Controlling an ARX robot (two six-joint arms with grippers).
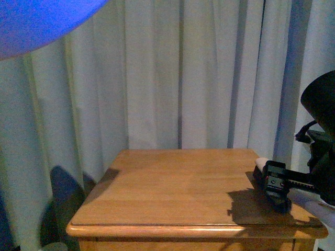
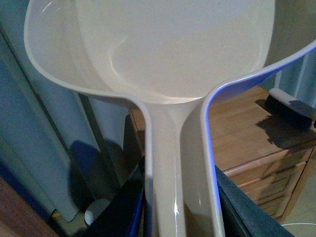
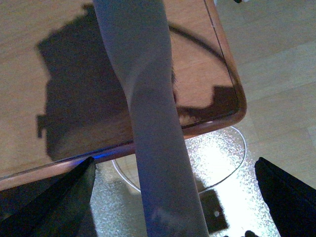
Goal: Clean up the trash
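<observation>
No crumpled white paper ball shows in any view. My left gripper (image 2: 180,207) is shut on the handle of the dustpan (image 2: 173,49), white inside with a blue edge; the pan is held high and shows as a blue blur at the top left of the front view (image 1: 36,21). My right gripper (image 3: 173,197) is open at the right edge of the wooden table (image 1: 172,188), and it also shows in the front view (image 1: 316,183). The pale handle of a brush (image 3: 148,98) lies between its spread fingers. The brush's black head (image 1: 273,187) rests on the table.
Pale curtains (image 1: 172,78) hang behind the table. Below the table's right edge stands a round bin with a shiny liner (image 3: 217,148). The table has drawers on its front (image 2: 266,182). A small white round object (image 2: 96,212) sits on the floor to the table's left.
</observation>
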